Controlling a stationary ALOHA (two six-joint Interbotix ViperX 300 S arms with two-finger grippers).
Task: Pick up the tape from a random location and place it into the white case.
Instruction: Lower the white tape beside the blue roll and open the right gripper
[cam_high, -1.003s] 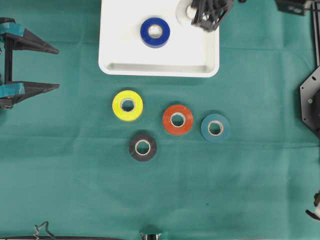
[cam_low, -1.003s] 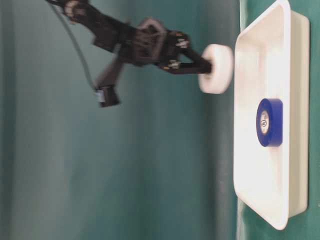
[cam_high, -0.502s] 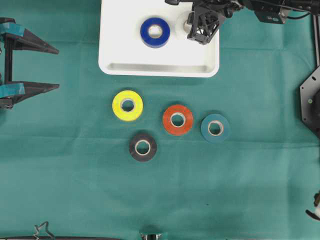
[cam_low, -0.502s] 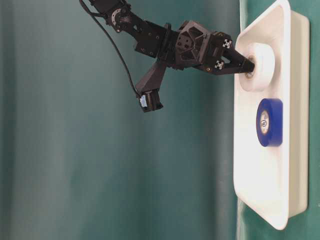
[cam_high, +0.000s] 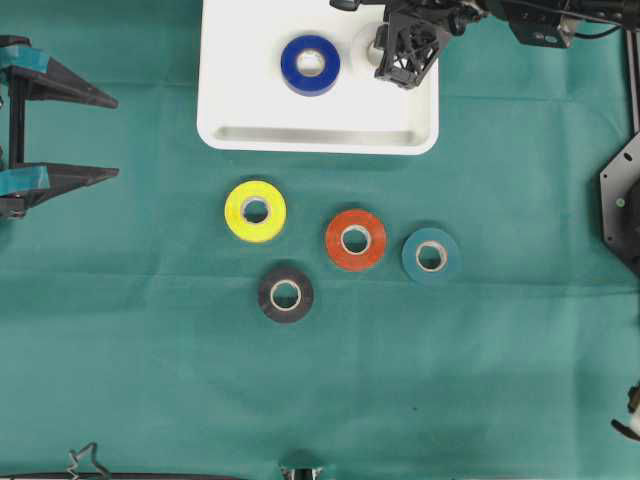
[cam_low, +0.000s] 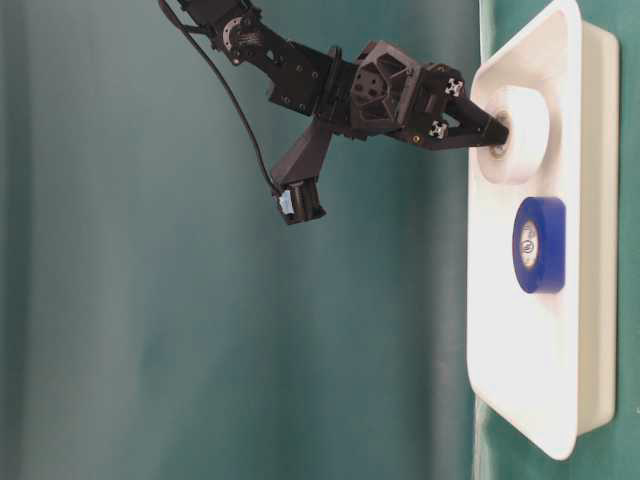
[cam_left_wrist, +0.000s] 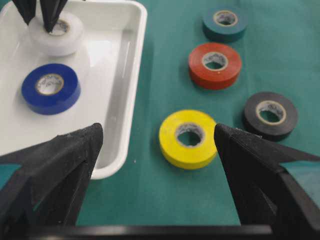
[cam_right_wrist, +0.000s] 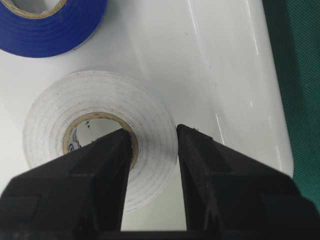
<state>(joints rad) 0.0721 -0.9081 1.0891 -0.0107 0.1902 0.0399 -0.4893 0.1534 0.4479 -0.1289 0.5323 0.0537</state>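
Green cloth (cam_high: 480, 380) covers the table.

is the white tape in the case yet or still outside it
In. The white tape lies flat inside the white case next to the blue tape, with the right tool shut on its wall.

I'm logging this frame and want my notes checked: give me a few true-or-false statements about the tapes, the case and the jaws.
1. The right gripper has its jaws shut on the white tape. True.
2. The blue tape lies on the cloth. False: it lies in the white case.
3. Four rolls lie outside the case. True.
4. The left gripper holds the yellow tape. False: it is open and holds nothing.
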